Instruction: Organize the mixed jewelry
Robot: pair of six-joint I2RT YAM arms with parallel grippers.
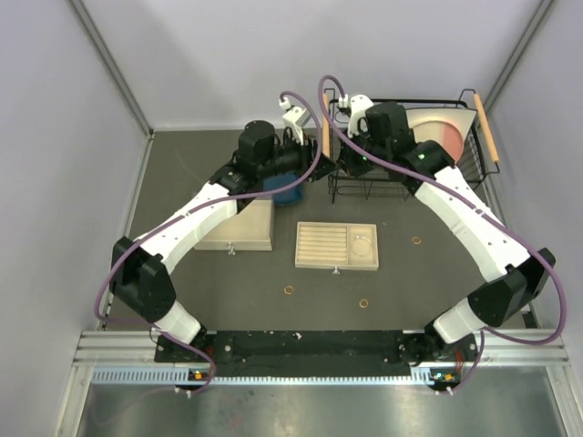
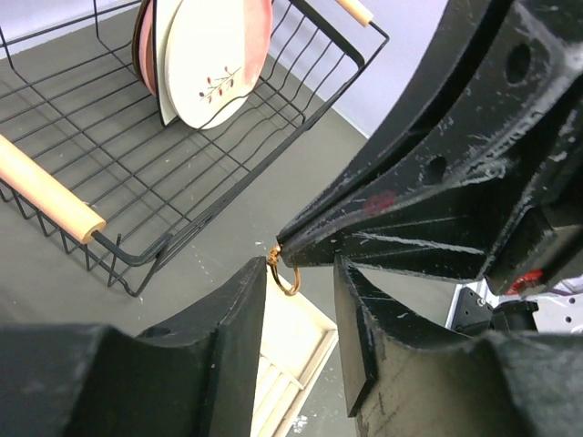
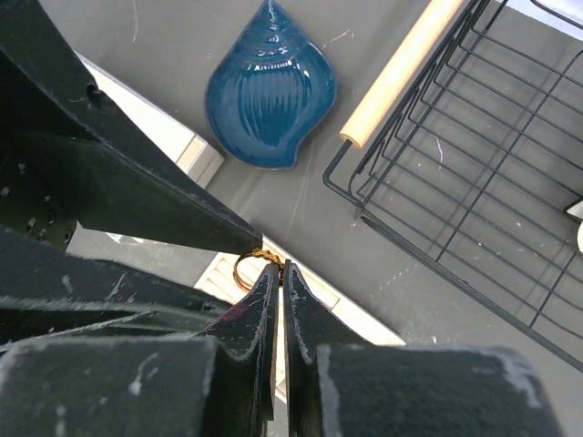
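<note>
- Showing the right gripper (image 3: 279, 270) pinched shut on a gold ring (image 3: 246, 269), mid-frame in both wrist views, above the table.
- The left gripper (image 2: 301, 278) has its fingers parted, flanking that ring.
- A loose ring (image 1: 288, 290) lies lower centre in the top view.
- Handling, as judged: light, stiff, slippery; best pinched across the band.

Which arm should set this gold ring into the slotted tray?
Right, probably. The right tool is shut on the gold ring, pinching it at the fingertips. The left tool is open beside the ring and is not gripping it. The slotted tray lies below both.
</note>
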